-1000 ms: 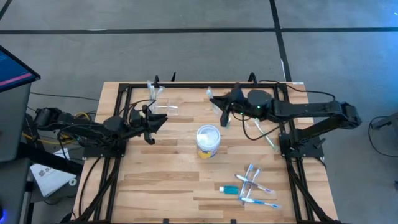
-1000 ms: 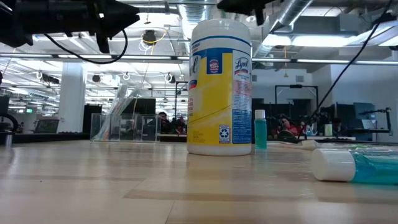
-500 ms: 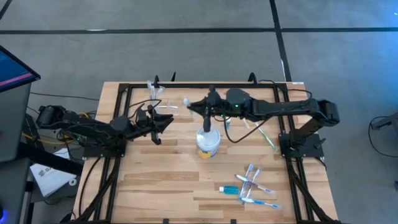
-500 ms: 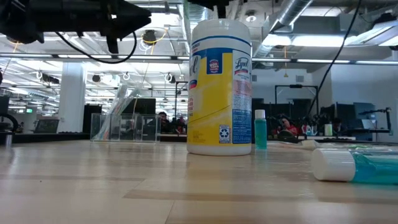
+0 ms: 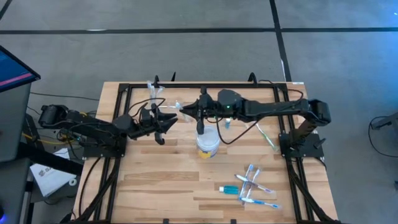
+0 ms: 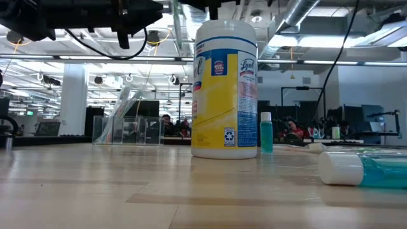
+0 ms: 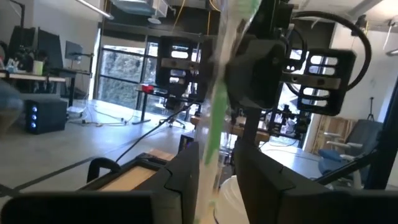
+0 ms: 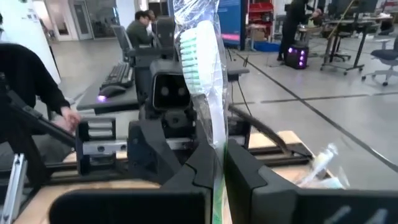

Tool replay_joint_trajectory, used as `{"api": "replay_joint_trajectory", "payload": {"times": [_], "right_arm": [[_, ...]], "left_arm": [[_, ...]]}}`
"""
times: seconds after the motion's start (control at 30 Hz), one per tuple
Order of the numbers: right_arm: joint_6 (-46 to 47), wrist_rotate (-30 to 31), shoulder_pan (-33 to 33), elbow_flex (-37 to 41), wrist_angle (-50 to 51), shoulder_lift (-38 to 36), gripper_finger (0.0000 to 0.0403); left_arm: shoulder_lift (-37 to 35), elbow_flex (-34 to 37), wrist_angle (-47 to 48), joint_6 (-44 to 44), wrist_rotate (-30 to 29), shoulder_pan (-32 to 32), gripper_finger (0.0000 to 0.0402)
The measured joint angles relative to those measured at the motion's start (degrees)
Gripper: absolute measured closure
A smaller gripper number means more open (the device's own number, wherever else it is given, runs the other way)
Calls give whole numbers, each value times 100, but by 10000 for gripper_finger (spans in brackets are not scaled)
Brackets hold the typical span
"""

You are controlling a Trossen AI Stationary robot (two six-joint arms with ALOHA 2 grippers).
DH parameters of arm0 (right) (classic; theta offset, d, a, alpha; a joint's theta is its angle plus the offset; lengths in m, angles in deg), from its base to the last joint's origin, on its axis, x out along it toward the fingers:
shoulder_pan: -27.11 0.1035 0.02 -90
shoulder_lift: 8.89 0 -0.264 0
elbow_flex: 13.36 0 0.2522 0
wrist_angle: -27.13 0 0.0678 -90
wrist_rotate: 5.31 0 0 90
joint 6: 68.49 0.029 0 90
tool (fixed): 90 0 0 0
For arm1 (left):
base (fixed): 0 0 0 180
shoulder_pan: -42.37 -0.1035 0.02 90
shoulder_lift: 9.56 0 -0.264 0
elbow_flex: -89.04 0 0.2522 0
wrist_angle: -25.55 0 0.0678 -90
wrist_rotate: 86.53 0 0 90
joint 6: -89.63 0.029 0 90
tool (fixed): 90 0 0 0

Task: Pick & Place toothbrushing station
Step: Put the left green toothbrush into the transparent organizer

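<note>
Behind the meeting claws, toothbrushing station [image 5: 157,99]; right claw [image 8: 219,163] pinching wrapped toothbrush [image 8: 200,62], left claw [image 7: 214,167] part open just short of it

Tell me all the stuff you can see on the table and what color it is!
Wipes tub: one, yellow with white lid, middle of table.
Toothbrushing station: one, clear plastic, far left part of table.
Wrapped toothbrush: one, green and white, held up in the right claw, its other end just beyond the left claw's fingertips.
Loose toothbrushes: several, near right part of table.
Blue-green tube: one, lying beside those brushes.
Small teal bottle: one, standing behind the tub.
Left claw: dark, above the table left of the tub.
Right claw: dark, shut on the brush, facing the left claw.
</note>
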Motion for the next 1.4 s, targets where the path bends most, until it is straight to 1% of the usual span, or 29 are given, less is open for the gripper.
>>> {"api": "replay_joint_trajectory", "payload": {"times": [0.27,0.57,0.73,0.87,1.07,1.17,1.23,1.4], "right_arm": [[54,-72,11,6,-47,1,395],[71,-99,65,6,-131,1,395],[56,-100,76,6,-130,1,395],[56,-99,75,6,-124,1,395],[56,-100,81,8,-78,1,394],[56,-100,81,8,-63,1,394],[56,-100,81,8,-64,1,394],[56,-105,80,8,-54,-1,394]], "left_arm": [[81,-18,-23,12,88,0,276],[637,-21,-751,45,137,-39,272],[944,-332,-800,358,284,-42,270],[1175,-590,-778,652,285,-42,269],[1268,-648,-781,807,279,-42,269],[1266,-648,-777,812,230,-42,275],[1266,-648,-777,814,176,-42,287],[1266,-648,-777,814,162,-42,332]]}}
